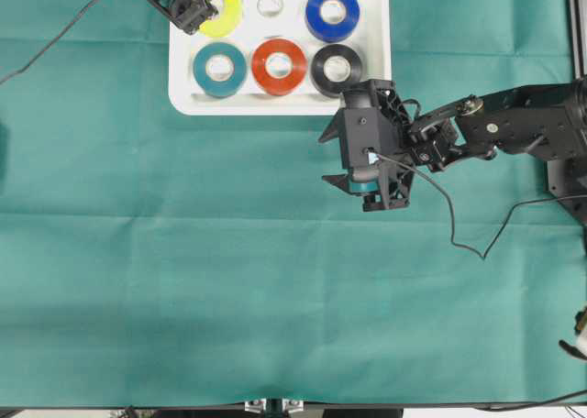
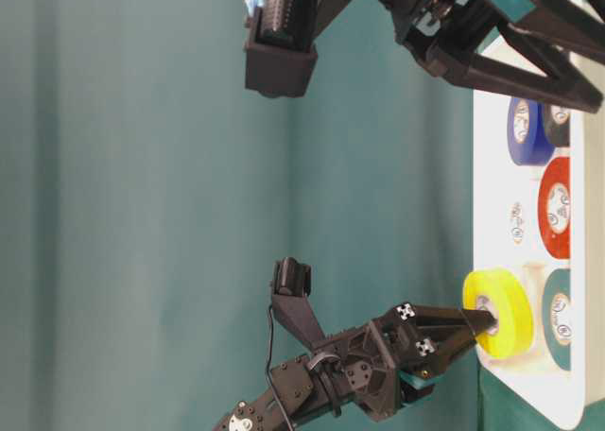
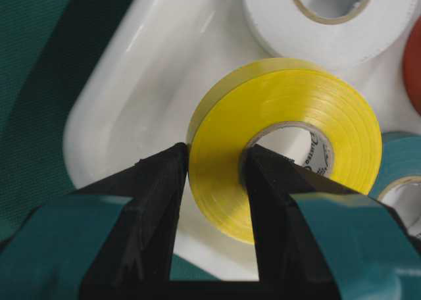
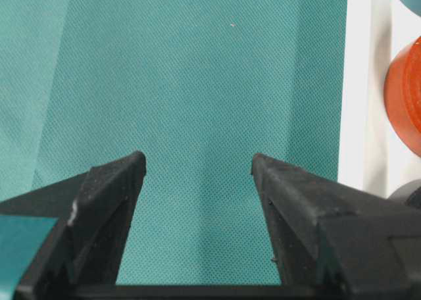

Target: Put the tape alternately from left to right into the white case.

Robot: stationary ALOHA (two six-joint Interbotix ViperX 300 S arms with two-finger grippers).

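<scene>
The white case (image 1: 275, 106) lies at the top middle of the green cloth. My left gripper (image 1: 209, 5) is shut on a yellow tape (image 1: 229, 10) over the case's back left corner. One finger (image 3: 276, 181) sits in the core and the other on the roll's outer face. The yellow tape (image 3: 289, 116) is tilted, and I cannot tell whether it touches the case floor. My right gripper (image 4: 197, 162) is open and empty over bare cloth just in front of the case's front right corner (image 1: 365, 175).
White (image 1: 270, 4) and blue (image 1: 332, 13) rolls lie flat in the case's back row. Teal (image 1: 219, 68), red (image 1: 279, 66) and black (image 1: 336, 68) rolls fill the front row. A black cable (image 1: 459, 239) trails on the cloth by the right arm.
</scene>
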